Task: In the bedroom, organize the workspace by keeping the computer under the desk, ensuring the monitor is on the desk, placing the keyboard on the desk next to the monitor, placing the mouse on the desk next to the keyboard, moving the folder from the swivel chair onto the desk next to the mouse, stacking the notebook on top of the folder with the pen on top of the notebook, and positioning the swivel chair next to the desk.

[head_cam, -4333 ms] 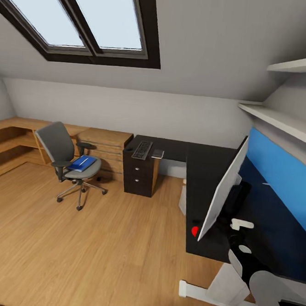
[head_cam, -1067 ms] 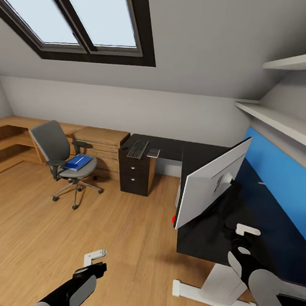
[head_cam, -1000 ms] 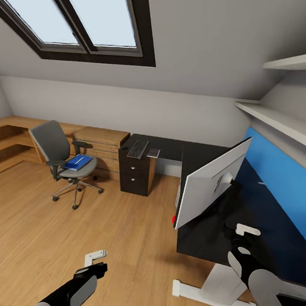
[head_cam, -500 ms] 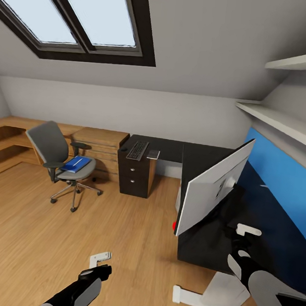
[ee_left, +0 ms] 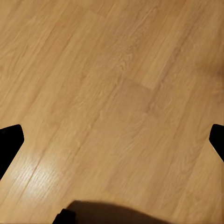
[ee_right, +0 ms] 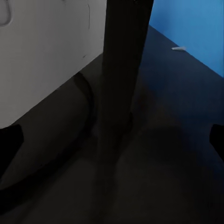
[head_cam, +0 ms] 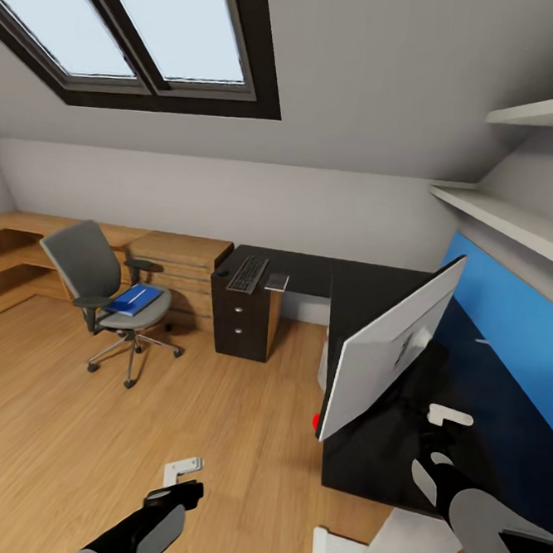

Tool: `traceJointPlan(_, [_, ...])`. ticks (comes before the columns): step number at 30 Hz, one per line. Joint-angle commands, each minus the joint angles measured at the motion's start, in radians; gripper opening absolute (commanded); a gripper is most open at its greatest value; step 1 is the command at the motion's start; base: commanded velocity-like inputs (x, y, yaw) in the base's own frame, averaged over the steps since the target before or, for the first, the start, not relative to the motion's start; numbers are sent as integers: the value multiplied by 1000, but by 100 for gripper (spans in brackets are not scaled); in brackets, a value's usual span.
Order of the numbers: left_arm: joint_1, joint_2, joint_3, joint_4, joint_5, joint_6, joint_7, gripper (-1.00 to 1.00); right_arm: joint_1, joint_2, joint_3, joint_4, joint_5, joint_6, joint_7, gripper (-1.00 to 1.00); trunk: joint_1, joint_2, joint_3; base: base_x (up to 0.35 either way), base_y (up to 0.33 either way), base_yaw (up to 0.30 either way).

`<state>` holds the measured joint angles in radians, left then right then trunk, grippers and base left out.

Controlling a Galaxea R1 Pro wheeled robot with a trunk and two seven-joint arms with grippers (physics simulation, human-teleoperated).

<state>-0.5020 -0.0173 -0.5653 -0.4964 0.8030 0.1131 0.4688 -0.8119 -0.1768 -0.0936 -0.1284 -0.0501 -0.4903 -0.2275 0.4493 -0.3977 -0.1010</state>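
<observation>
The monitor (head_cam: 387, 352) stands on the black desk (head_cam: 367, 288) with its pale grey back towards me and a red dot at its lower corner. My right gripper (head_cam: 448, 417) is open just behind the monitor's base; in the right wrist view its black stand post (ee_right: 119, 70) rises between the spread fingertips (ee_right: 9, 140). The keyboard (head_cam: 245, 272), the mouse (head_cam: 221, 273) and the notebook (head_cam: 277, 281) lie on the desk's far wing. The blue folder (head_cam: 135, 299) lies on the swivel chair (head_cam: 101, 292). The white pen (ee_right: 178, 48) lies by the blue panel. My left gripper (head_cam: 179, 473) hangs open over the floor (ee_left: 112, 93).
An oak drawer unit (head_cam: 182, 261) and low oak shelving stand behind the chair. Black drawers (head_cam: 241, 324) carry the desk's far wing; a white foot (head_cam: 355, 549) stands near me. Wall shelves (head_cam: 514, 220) overhang the blue panel (head_cam: 506, 319). Wood floor stretches between me and the chair.
Since the oldest frame the monitor has swung its back towards me and my left arm has come into view. Over the last second only the view has shifted slightly.
</observation>
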Motion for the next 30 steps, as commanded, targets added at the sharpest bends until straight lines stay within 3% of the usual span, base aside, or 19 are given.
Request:
traceJointPlan(1, [-1,0,-7,1,4,3,8,100,-1,0,-3,1,-5,-5,3,100,1,-2,-2,21,0,0])
traceJointPlan(30, [-1,-4,-7,11,4,3,10,100,-1,-6,-3,1,-7,-16,3,100,1,-2,-2,77,-27,0])
